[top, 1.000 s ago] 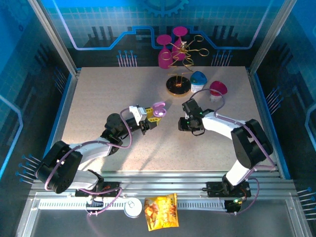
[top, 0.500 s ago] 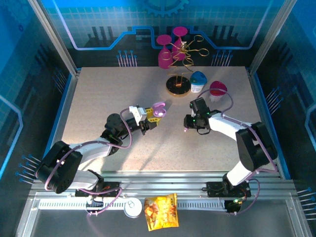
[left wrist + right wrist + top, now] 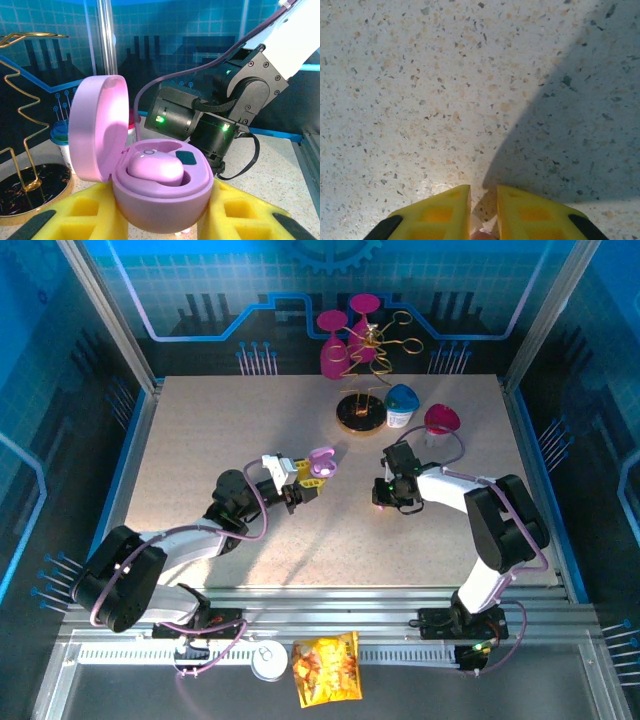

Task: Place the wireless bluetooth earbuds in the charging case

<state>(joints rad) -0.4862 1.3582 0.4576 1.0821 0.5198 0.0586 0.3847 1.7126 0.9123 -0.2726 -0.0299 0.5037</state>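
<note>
Pads [image 3: 75, 212] of my left gripper [image 3: 160, 217] pressed on both sides of the lilac charging case [image 3: 160, 200], clamped just as they had been a second before; that arm had not shifted. My right gripper [image 3: 483, 195] had moved, sliding a little to the right, away from the case. It hung nose-down just above the speckled table [image 3: 420, 75]. Its yellow fingers [image 3: 445, 212] stood with only a narrow gap. A small pale pink bit [image 3: 481, 236] showed in that gap at the bottom edge; I could not tell what it was, nor whether it was pinched.

The case sat near the table's middle, mouth upward, its lid [image 3: 95, 130] standing upright and open on the left in my left wrist view. It looked nearly round from there, so I could not tell its long axis. One lilac earbud [image 3: 152, 167] lay in the left well, rounded back up, its long axis running across from pad to pad. A dark patch [image 3: 186, 157] showed beside it in the right well. Well apart, at the far right, a blue-topped tub [image 3: 402, 402] and a magenta-topped tub [image 3: 441, 420] stood near a gold wire stand [image 3: 365, 380].
</note>
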